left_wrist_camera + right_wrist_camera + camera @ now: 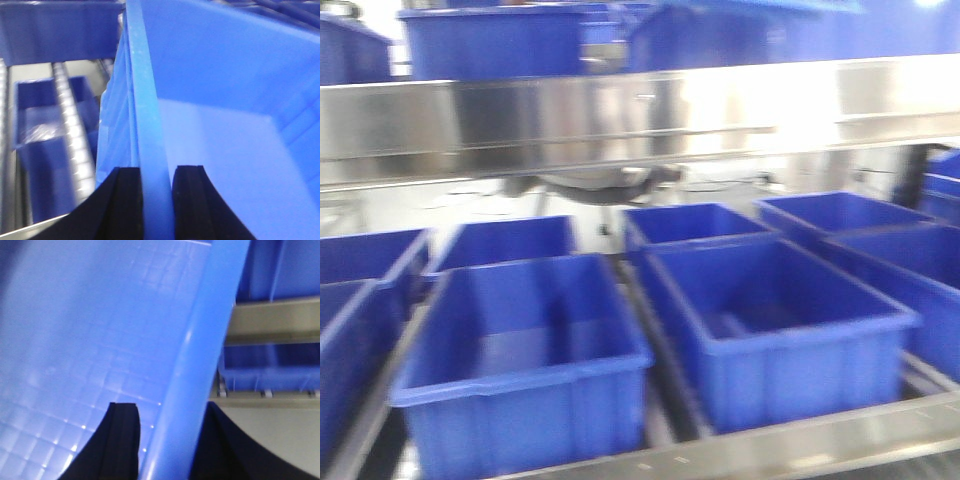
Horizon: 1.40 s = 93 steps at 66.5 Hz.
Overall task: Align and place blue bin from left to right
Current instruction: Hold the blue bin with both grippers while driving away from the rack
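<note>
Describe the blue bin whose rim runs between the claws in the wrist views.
The blue bin looks like smooth, glossy bright-blue plastic, open-topped and empty as far as shown. Its flanged rim runs through the left claw, which appears clamped on it; the right claw straddles another stretch likewise. One face shows a faint grid. Whether it rests on anything is hidden.

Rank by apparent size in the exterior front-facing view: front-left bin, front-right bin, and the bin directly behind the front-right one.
1. The front-left bin and the front-right bin look about alike, so they tie.
2. The rear bin looks smallest, but it sits farther from the camera, so that is unsure.
</note>
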Tool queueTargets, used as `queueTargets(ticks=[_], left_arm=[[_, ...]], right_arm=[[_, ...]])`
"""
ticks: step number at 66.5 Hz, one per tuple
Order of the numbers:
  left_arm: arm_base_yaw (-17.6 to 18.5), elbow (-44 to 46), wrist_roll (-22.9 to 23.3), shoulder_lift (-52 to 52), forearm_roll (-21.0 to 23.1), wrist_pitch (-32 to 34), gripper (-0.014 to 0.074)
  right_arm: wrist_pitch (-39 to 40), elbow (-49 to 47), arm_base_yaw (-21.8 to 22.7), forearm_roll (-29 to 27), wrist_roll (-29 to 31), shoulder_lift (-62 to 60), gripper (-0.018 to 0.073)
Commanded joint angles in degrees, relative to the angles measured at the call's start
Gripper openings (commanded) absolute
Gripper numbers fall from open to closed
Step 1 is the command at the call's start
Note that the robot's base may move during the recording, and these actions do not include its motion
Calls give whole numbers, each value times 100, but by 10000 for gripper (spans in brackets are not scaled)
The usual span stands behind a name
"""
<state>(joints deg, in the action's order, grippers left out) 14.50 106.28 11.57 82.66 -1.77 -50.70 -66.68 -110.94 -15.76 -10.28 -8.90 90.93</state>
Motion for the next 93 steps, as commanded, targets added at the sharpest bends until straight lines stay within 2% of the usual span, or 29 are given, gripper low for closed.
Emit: queueTargets(ticks=[1, 93], left_arm=[[128, 87, -92, -10, 555, 772, -111], [128, 87, -92, -10, 549, 813, -111]], right_arm=[[331, -101, -32, -107, -10, -145, -69], [331, -101, -22, -107, -10, -145, -69]])
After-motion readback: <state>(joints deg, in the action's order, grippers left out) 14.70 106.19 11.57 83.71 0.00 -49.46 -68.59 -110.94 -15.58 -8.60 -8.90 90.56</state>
